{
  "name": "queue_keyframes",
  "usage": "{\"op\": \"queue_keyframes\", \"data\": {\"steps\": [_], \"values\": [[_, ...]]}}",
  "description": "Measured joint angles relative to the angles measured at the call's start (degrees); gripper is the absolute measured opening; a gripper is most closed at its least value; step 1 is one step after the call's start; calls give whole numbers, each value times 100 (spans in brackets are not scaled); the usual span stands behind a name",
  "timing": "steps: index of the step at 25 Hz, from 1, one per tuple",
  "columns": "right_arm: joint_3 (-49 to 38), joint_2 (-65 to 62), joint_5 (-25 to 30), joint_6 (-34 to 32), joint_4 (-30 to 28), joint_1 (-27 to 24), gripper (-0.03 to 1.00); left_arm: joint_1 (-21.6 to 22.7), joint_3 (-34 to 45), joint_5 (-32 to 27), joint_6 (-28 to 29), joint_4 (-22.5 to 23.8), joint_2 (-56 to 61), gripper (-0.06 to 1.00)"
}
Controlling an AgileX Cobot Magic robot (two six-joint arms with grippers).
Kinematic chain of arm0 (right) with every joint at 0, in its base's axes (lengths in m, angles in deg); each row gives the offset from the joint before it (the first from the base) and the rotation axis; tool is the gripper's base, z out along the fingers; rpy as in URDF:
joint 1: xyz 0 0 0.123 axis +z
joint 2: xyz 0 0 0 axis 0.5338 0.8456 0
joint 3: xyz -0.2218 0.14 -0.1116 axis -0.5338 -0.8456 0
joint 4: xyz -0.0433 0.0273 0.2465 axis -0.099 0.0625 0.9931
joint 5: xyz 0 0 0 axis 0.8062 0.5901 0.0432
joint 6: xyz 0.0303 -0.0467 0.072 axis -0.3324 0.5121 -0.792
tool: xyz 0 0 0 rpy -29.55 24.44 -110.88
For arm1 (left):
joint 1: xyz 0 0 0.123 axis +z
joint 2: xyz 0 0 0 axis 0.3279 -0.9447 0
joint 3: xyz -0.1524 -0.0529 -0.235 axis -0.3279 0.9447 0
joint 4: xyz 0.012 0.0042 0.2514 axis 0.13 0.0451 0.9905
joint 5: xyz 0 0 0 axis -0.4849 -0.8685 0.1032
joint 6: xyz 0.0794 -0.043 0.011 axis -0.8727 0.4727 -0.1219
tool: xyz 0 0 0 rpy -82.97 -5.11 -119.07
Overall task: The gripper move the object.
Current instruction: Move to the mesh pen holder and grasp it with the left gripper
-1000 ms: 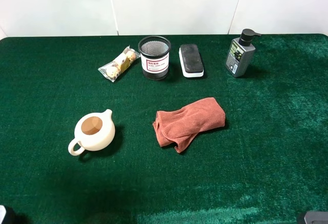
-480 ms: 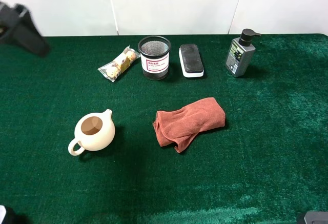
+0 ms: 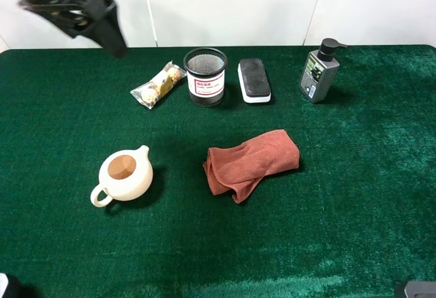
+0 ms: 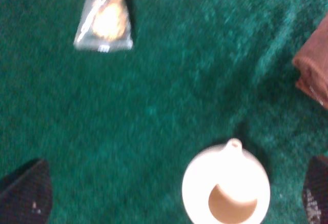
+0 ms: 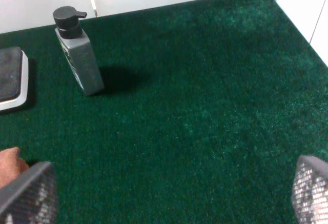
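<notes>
Nothing done yet: our left pincer (image 3: 103, 26), spread wide, hangs above the far left of the surface (image 3: 354, 175), well apart from the pen cup (image 3: 205, 76) at far centre; grasp and move remain

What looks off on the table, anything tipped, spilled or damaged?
Nothing stands out. The pen cup, pump bottle and teapot all stand upright, with no spill on the green table. The orange towel is only loosely bunched, and the snack packet lies flat beside the pen cup. The teapot has no lid.
</notes>
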Motion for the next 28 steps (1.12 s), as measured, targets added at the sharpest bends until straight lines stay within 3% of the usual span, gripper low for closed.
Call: {"op": "queue_keyframes", "data": {"steps": [14, 28], "values": [[0, 0, -1, 0, 0, 0, 70, -939, -1826, -198, -587, 6, -1886, 99], [0, 0, -6, 0, 0, 0, 70, -1406, -3094, -287, -1269, 12, -3328, 99]]}}
